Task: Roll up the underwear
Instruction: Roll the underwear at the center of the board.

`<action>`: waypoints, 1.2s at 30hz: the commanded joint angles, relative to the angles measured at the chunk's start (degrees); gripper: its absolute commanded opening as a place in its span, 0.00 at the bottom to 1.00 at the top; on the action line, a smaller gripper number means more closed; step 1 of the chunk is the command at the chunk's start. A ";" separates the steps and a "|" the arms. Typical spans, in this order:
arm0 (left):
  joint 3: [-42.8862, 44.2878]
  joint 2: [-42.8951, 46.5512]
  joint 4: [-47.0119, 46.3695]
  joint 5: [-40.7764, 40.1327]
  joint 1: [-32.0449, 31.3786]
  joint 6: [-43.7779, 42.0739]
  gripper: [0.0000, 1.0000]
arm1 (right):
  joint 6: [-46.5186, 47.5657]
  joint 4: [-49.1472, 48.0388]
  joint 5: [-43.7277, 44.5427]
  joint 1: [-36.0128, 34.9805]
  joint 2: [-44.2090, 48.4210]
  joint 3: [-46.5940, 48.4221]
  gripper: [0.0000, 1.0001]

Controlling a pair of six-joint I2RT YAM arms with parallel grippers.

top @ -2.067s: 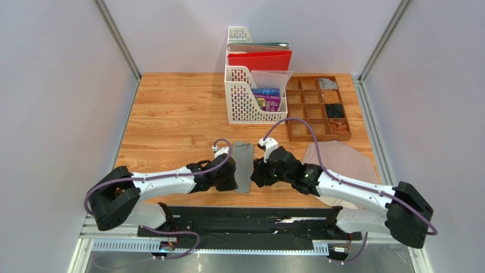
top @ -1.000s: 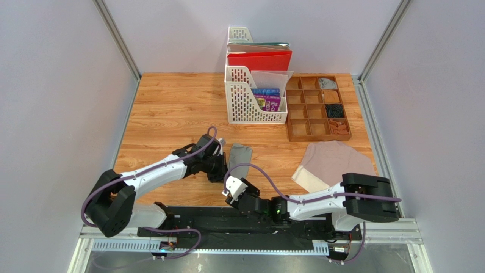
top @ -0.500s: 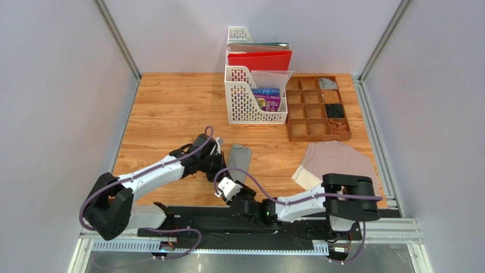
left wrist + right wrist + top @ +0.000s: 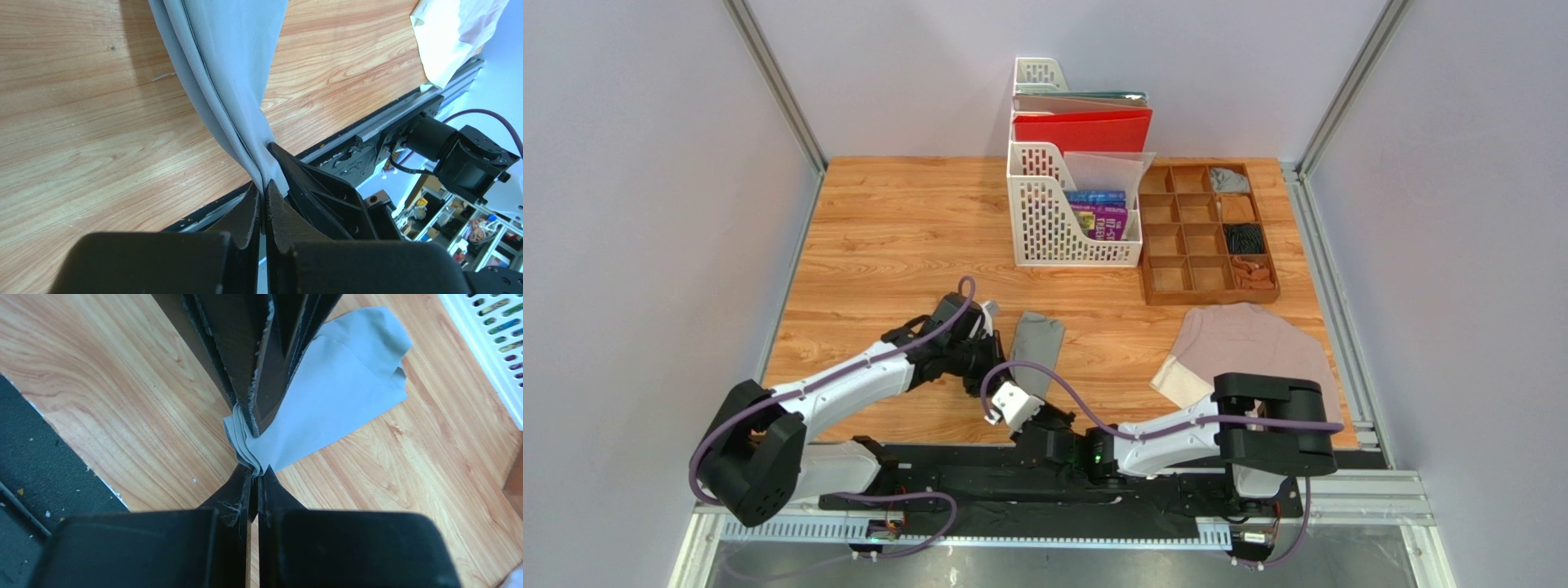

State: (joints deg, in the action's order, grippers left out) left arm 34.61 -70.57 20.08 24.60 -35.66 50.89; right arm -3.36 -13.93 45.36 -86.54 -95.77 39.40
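Observation:
The grey underwear lies as a narrow folded strip on the wooden table near its front edge. In the left wrist view the cloth runs down into my left gripper, whose jaws are pressed together on its near end. My right gripper pinches the same bunched end from the opposite side, and the left fingers show just beyond. In the top view both grippers, left and right, meet at that end. The beige underwear lies flat to the right, untouched.
A white file rack with a red folder stands at the back centre. A wooden compartment tray sits to its right. The black base rail runs just beyond the table's front edge, close under the right arm.
My right gripper, open a second ago, has shut on the near end of the grey underwear. The right arm crept slightly left along the front edge. The left arm barely shifted.

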 commanded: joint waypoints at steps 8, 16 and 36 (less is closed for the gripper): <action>-1.91 5.52 -0.39 0.36 1.99 -0.62 0.50 | 1.16 3.30 -12.65 5.15 5.23 1.56 0.00; -3.85 10.44 3.30 -5.52 3.67 -2.55 0.55 | 1.24 7.60 -24.17 10.77 7.35 3.40 0.00; -5.69 16.60 3.48 -17.74 4.19 -10.28 0.52 | -0.07 21.83 -44.57 25.89 -0.21 17.20 0.00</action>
State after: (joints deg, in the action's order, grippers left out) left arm 28.75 -55.27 24.45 9.47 -31.77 45.69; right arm -2.94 4.27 5.32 -62.83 -94.24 51.83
